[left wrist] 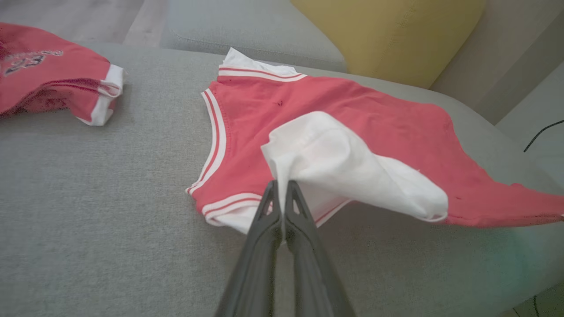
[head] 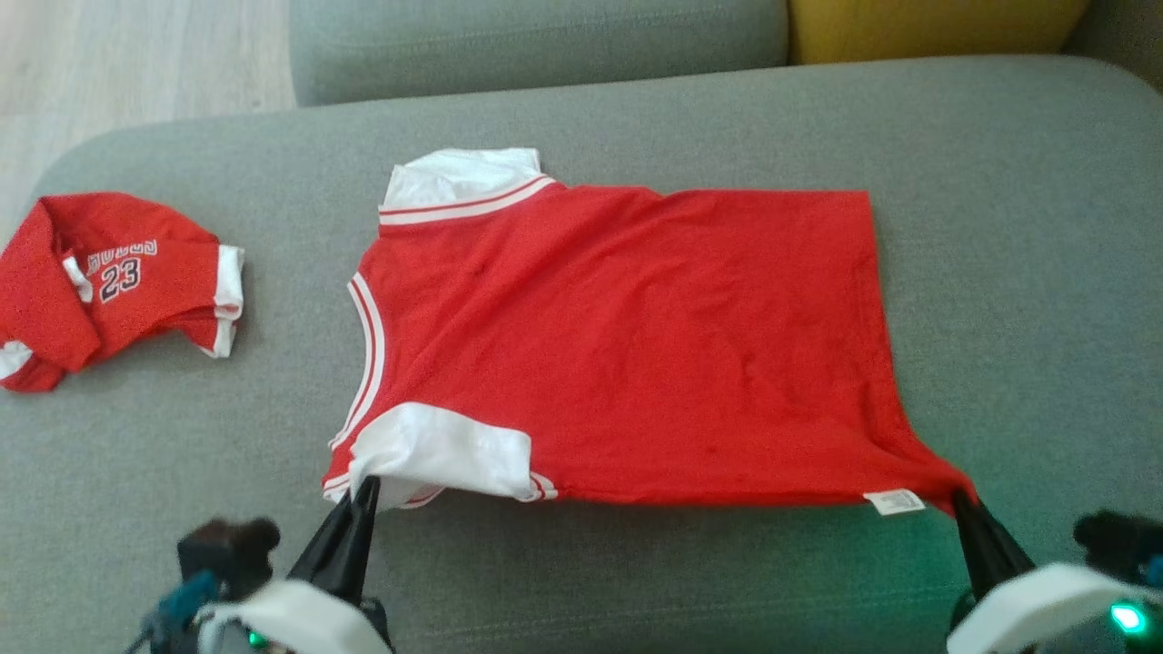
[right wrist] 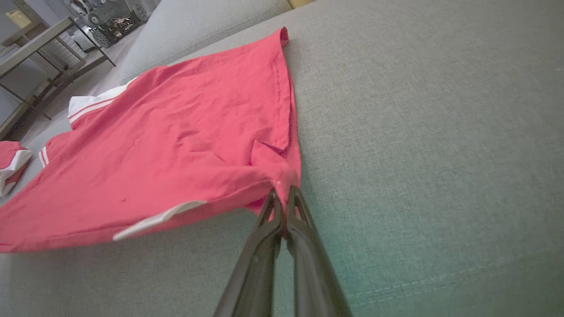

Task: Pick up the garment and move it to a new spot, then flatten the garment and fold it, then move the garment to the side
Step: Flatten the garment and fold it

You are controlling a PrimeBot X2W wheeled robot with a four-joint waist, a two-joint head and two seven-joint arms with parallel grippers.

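Observation:
The garment (head: 627,336) is a red shirt with white sleeves and white-striped trim, spread across the grey sofa seat with its collar to the left. My left gripper (head: 366,486) is shut on the near white sleeve (left wrist: 339,167), which is lifted off the cushion. My right gripper (head: 959,498) is shut on the near hem corner (right wrist: 282,174), beside a white label (head: 895,501). The near edge of the garment (right wrist: 167,145) hangs slightly raised between the two grippers, while the far part lies flat.
A second red piece printed with 23 (head: 118,282) lies crumpled at the left end of the seat (head: 1018,318). The grey backrest (head: 536,41) and a yellow cushion (head: 936,27) stand behind. Wooden floor (head: 136,54) shows at the far left.

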